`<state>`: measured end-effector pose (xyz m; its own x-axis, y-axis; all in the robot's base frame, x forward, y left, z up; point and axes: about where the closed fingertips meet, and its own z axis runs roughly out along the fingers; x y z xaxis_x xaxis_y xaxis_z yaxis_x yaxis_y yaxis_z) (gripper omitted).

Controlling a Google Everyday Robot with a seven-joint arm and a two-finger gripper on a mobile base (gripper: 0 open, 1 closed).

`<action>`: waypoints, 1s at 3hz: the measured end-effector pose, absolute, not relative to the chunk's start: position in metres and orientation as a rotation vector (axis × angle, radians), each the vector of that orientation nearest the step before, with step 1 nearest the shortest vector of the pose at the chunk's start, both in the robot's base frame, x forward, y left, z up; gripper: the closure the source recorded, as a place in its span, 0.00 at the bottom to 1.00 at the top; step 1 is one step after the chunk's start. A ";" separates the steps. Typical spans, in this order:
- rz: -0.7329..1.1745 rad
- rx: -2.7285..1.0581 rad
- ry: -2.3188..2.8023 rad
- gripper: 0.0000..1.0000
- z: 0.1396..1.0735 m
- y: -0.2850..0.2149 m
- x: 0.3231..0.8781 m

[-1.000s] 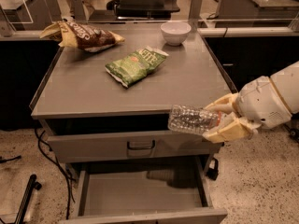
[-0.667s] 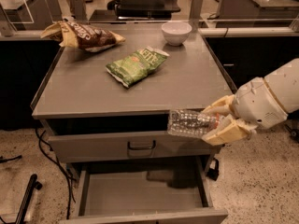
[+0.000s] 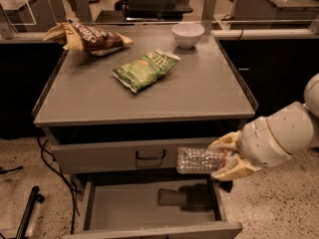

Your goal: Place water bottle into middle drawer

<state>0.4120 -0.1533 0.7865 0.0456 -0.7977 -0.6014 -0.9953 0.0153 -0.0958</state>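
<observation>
My gripper (image 3: 227, 158) is at the right of the cabinet, in front of its upper drawer front, and is shut on the water bottle (image 3: 199, 161). The bottle is clear and crinkled and lies level, its base pointing left and its cap end hidden between my tan fingers (image 3: 230, 174). It hangs above the right half of the open middle drawer (image 3: 149, 205), a wide shallow grey drawer pulled out at the bottom of the view. The bottle's shadow falls on the drawer floor. The drawer holds nothing else.
A closed drawer front with a black bar handle (image 3: 150, 156) is just above the open drawer. On the cabinet top (image 3: 199, 93) lie a green chip bag (image 3: 144, 70), a brown chip bag (image 3: 89, 38) and a white bowl (image 3: 188, 34). Cables and a black pole (image 3: 27, 210) are on the floor at left.
My gripper and the bottle have moved down and slightly left, from beside the cabinet top's edge to in front of the upper drawer front, closer to the open drawer.
</observation>
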 end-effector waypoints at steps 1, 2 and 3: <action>0.506 -1.858 1.742 1.00 0.743 -0.148 0.409; 0.521 -1.865 1.693 1.00 0.694 -0.142 0.416; 0.521 -1.865 1.693 1.00 0.693 -0.142 0.416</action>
<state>0.4157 -0.1420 0.6934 0.1265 -0.7700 -0.6254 -0.9884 -0.0445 -0.1451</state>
